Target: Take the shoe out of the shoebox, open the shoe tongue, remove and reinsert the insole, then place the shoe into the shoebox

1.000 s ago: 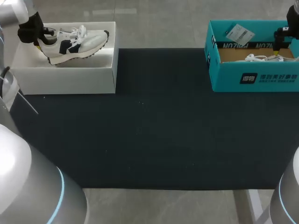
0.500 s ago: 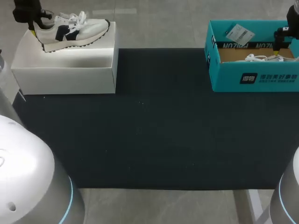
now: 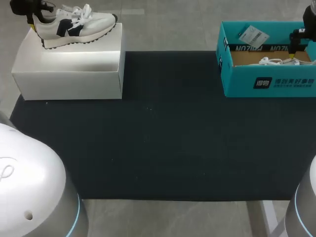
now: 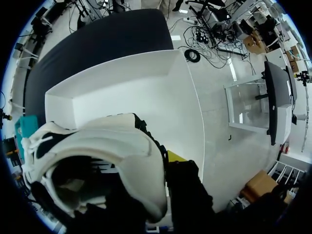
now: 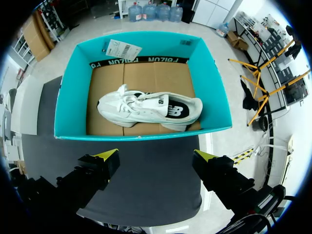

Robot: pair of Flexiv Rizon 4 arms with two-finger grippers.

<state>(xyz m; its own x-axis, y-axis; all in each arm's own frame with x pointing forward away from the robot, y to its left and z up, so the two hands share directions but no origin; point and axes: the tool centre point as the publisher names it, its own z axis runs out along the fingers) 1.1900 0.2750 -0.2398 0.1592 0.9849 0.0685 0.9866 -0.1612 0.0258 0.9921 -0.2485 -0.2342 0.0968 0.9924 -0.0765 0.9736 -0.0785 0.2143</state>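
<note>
A white sneaker with dark side panels (image 3: 74, 25) hangs over the far edge of the open white shoebox (image 3: 69, 66) at the table's left. My left gripper (image 3: 32, 14) is shut on its heel. In the left wrist view the heel collar (image 4: 141, 146) sits between the fingers of the left gripper (image 4: 157, 163), one yellow fingertip (image 4: 175, 157) outside it, and the white shoebox (image 4: 146, 87) lies beneath. A second white sneaker (image 5: 151, 109) stands upright in the teal shoebox (image 5: 141, 131). My right gripper (image 5: 156, 158) hovers open above that box's near wall, also the right gripper (image 3: 296, 42) in the head view.
A dark mat (image 3: 158, 128) covers the table between the white box and the teal shoebox (image 3: 266, 81). A paper tag (image 3: 253, 35) rests on the teal box's far wall.
My left arm has lifted the sneaker out of the white box, up and toward the far left. The right arm has stayed where it was.
</note>
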